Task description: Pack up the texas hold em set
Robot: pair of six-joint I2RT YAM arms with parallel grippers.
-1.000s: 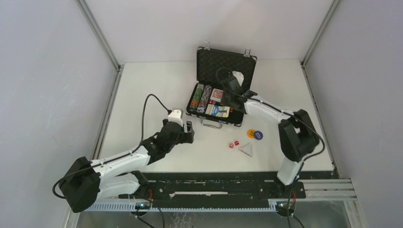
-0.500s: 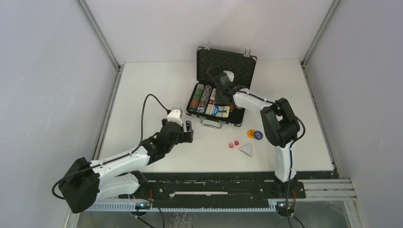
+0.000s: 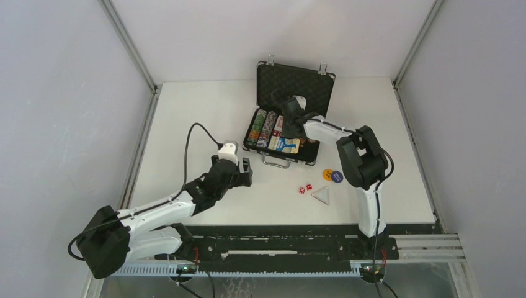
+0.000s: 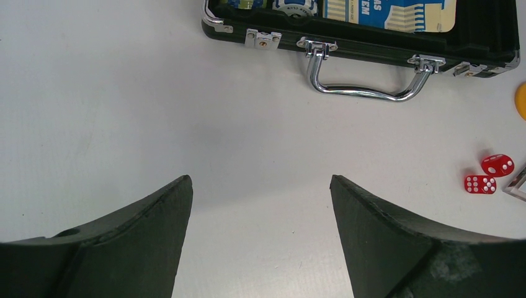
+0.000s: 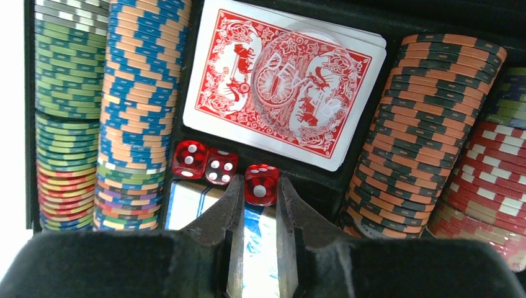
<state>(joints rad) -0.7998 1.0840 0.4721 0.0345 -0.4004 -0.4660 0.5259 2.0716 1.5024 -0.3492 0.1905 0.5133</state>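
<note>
Left gripper (image 4: 260, 180) first: parked in front of the briefcase (image 4: 372, 53), fingers spread wide over bare table, nothing in them, same spot as a second ago, so no help from that side. Moving across to the case itself, here's the change: my right arm has swung in from the right-hand end of the briefcase and come down over its middle. The right gripper (image 5: 259, 184) now sits at the little slot between the red-backed cards (image 5: 285, 87) and the blue card box (image 5: 186, 208), jaws almost together with a red die (image 5: 263, 174) between the tips. It looks pinched, though I can't rule out it's already loose. Two seated dice (image 5: 205, 162) are just beside it, chip stacks (image 5: 136, 93) on either flank. So that's die three going home. In front of the case, toward its right end, two loose dice (image 3: 304, 189), the round buttons (image 3: 333, 176) and the triangle piece (image 3: 320, 195) remain unpacked.
</note>
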